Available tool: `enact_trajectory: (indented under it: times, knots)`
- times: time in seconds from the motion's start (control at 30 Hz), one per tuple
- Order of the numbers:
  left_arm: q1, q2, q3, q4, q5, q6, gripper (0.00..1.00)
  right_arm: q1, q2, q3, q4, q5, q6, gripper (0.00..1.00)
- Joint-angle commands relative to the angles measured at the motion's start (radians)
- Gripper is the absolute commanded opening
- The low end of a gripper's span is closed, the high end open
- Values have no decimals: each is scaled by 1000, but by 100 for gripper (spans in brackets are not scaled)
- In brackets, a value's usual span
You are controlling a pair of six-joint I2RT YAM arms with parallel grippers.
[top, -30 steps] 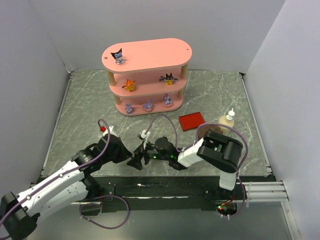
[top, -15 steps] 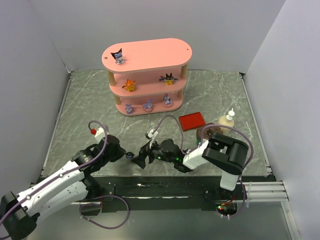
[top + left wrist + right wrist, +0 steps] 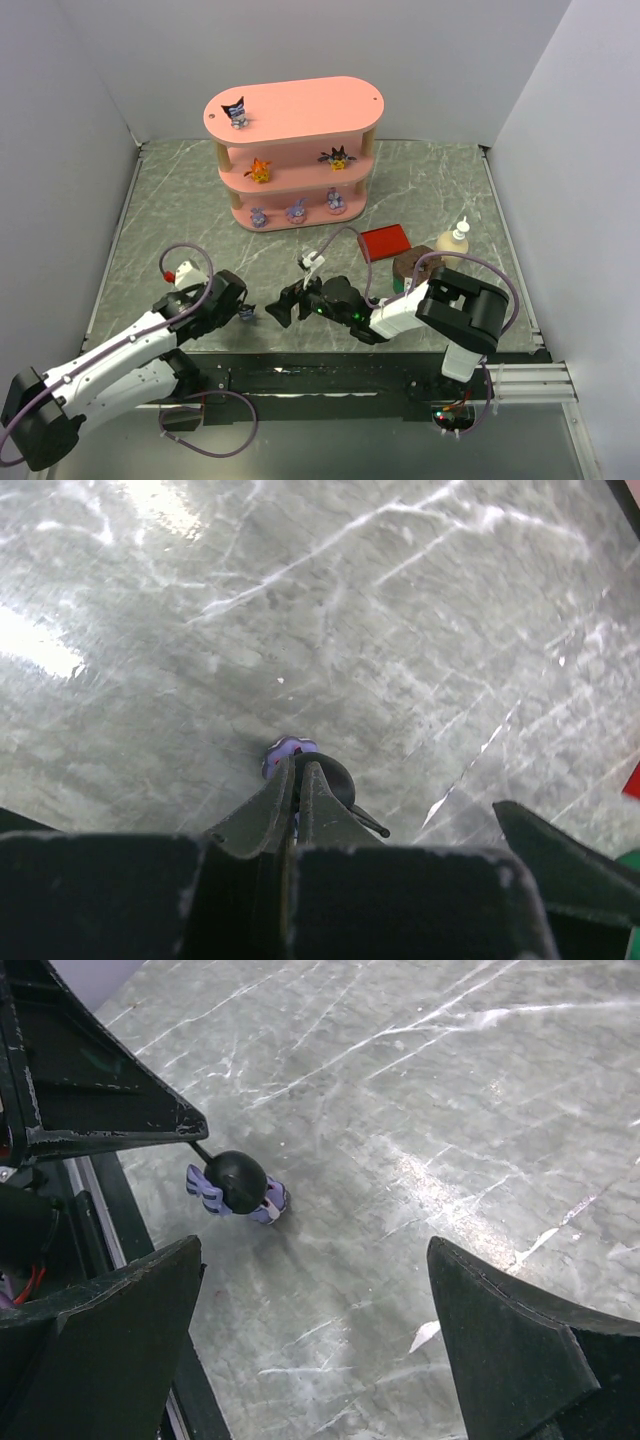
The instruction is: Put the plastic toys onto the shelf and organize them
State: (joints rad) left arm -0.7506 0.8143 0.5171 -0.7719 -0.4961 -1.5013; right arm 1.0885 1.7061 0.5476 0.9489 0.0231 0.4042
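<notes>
Dark figurine (image 3: 247,313) in left claw (image 3: 297,770), near front edge of table (image 3: 262,346).

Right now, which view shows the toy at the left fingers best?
Right wrist. There the toy shows nearly whole, black head and lilac body, at the tip of the left fingers. Left wrist shows only a lilac edge and some black past its own shut fingers; top external shows a tiny dark speck.

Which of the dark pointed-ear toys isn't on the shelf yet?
The dark toy pinched in the left pincer, low near the table's front edge. The only other dark one in view stands on the shelf's top board, left end.
</notes>
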Motion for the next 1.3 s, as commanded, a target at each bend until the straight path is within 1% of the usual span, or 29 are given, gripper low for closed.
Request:
enact_trajectory:
  times: [0.0,0.2,0.3,0.33,0.37,0.4,0.43,0.5,0.57,0.7,0.83,1.0,1.1,1.27]
  knots:
    - [-4,45,49,-56,-33,-108,1,-6,-17,3,14,40,19,100]
    - [-4,37,46,-64,-21,-160,5,-2,-4,20,-10,40,18,100]
    - [-4,16,49,-93,-28,-197,6,13,26,35,1,61,13,100]
    - [-4,11,49,-101,-32,-207,6,22,35,44,-4,92,-2,100]
    - [-4,6,47,-109,-35,-218,6,57,43,60,-15,125,-13,100]
    - [-4,-3,41,-112,-33,-233,6,77,68,99,-53,159,-27,100]
    - [-4,-7,38,-115,-35,-241,6,105,81,124,-73,240,-59,100]
    - [-4,-7,32,-113,-32,-258,6,175,127,188,-108,323,-80,100]
    - [-4,11,34,-128,-29,-273,7,206,154,216,-107,406,-96,100]
    - [-4,40,41,-138,-18,-284,8,252,208,258,-104,425,-88,100]
    - [-4,48,37,-122,-9,-286,8,278,250,302,-142,428,-77,100]
    - [-4,42,34,-133,-10,-309,7,298,317,380,-179,504,-77,100]
    - [-4,37,31,-132,-7,-309,6,301,360,426,-196,550,-73,97]
    - [-4,42,29,-127,-1,-309,6,313,424,486,-202,618,-88,86]
